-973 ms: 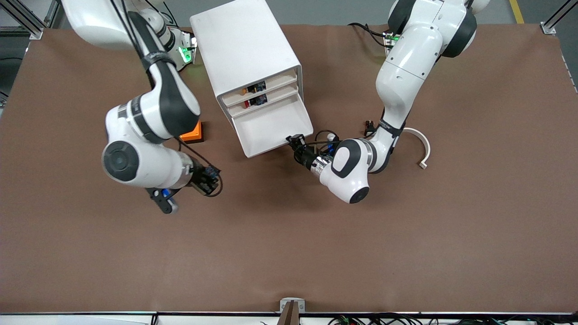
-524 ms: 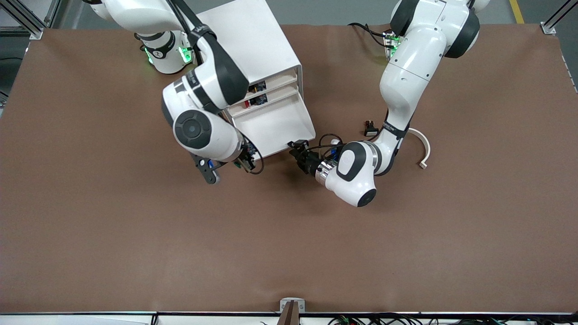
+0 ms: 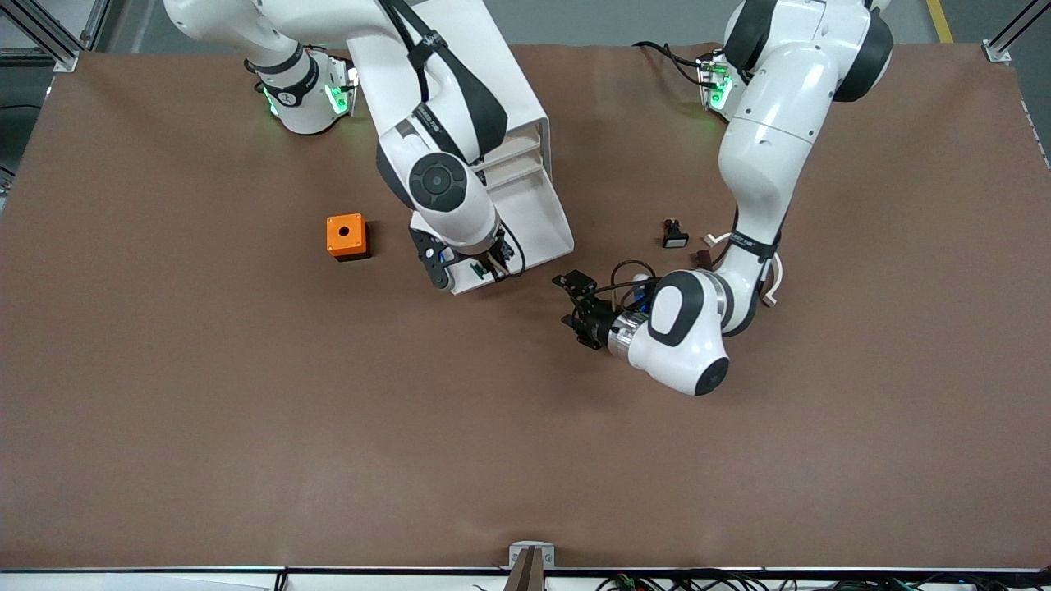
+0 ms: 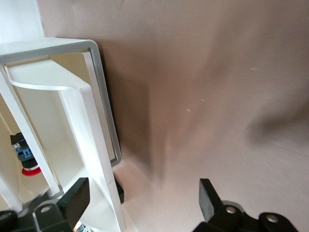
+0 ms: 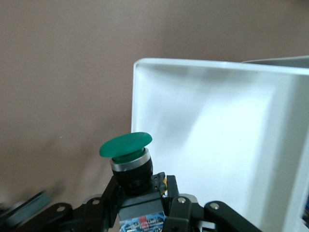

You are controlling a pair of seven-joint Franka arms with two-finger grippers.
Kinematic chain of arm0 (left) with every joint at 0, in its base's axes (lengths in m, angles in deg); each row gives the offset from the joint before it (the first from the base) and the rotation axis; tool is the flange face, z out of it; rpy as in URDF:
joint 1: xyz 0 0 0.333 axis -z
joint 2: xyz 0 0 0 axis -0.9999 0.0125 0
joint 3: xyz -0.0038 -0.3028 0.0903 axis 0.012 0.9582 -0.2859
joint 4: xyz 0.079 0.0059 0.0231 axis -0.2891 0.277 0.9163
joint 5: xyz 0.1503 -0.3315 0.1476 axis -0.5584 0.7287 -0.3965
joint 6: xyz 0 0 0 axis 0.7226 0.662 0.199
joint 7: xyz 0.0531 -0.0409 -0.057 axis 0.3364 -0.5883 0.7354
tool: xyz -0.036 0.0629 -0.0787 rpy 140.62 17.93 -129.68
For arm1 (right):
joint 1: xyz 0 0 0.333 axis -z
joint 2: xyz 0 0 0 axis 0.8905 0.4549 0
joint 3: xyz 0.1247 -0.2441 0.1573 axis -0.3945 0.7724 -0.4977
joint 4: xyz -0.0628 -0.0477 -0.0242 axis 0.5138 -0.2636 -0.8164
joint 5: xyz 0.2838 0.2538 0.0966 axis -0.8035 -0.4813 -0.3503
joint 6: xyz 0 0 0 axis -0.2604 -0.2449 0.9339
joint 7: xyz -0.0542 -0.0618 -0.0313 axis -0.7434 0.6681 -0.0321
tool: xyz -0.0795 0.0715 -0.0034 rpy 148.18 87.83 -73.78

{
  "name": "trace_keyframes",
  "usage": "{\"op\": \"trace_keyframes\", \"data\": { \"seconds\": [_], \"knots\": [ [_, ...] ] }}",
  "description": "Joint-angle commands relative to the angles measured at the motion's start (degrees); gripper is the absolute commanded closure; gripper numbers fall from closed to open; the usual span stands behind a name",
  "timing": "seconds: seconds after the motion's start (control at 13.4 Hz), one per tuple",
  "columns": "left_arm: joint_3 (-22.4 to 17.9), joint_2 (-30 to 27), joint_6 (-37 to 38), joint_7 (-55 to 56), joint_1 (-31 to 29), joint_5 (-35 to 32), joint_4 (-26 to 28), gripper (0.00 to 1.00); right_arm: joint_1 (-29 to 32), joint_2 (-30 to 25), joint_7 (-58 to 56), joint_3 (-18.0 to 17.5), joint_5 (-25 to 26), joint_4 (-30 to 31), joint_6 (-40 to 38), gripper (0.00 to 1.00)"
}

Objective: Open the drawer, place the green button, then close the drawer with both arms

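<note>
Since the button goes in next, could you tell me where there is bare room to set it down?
The drawer shows a bare floor, beside the right tool holding the button at its front rim. The table strip nearer the front camera is bare. Crowded: off the drawer's front corner, where the open left tool hovers.

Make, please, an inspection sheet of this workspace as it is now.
Surface: brown table cover, flat, no spills seen.
Job's things: drawer pulled open; green button not yet inside.
Clutter: orange box; white-capped black button; curved white strip.
Pincers: right pincer shut on the green button, over the drawer's front rim; left pincer open, over bare table.
Cables: black loop at the left wrist.
Surroundings: aluminium frame post.
</note>
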Motion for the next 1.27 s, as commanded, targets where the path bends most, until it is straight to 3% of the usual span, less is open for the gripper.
{"op": "trace_keyframes", "data": {
  "seconds": [0.0,0.15,0.3,0.45,0.52,0.67,0.9,1.2],
  "knots": [
    [-0.62,-4.6,1.33,-0.49,-1.33,-9.16,0.34,0.0,-1.85,-2.21,2.46,0.66,1.35,6.16,5.91,0.95],
    [-0.8,-5.93,1.33,-0.75,-1.33,-16.39,-0.19,0.0,-2.38,-1.86,3.52,0.66,1.44,6.08,6.45,0.91],
    [-0.63,-6.9,1.33,-3.71,-1.42,-24.65,-0.37,0.0,-2.39,-1.69,3.52,0.75,1.44,6.08,6.54,0.72],
    [-0.89,-8.13,0.89,-11.27,-1.42,-29.59,-0.37,0.0,-1.95,-1.42,3.52,0.75,1.44,6.0,6.37,0.39],
    [-1.67,-8.22,0.8,-14.26,-2.11,-30.74,-0.37,0.0,-1.77,-1.42,3.17,0.75,1.53,5.82,5.93,0.05],
    [-3.25,-9.01,0.8,-23.11,-2.56,-30.84,-0.37,0.0,-1.25,-1.68,3.17,0.92,2.31,4.95,5.22,0.0],
    [-5.8,-10.15,0.8,-42.79,-2.47,-30.92,-0.37,0.0,2.69,-2.12,-0.23,3.99,2.32,-2.68,-1.95,0.0],
    [-5.81,-10.6,-1.47,-61.47,-1.95,-33.9,0.07,0.0,11.13,-3.26,-18.4,5.14,2.32,-9.64,-9.8,0.0]
  ]
}}
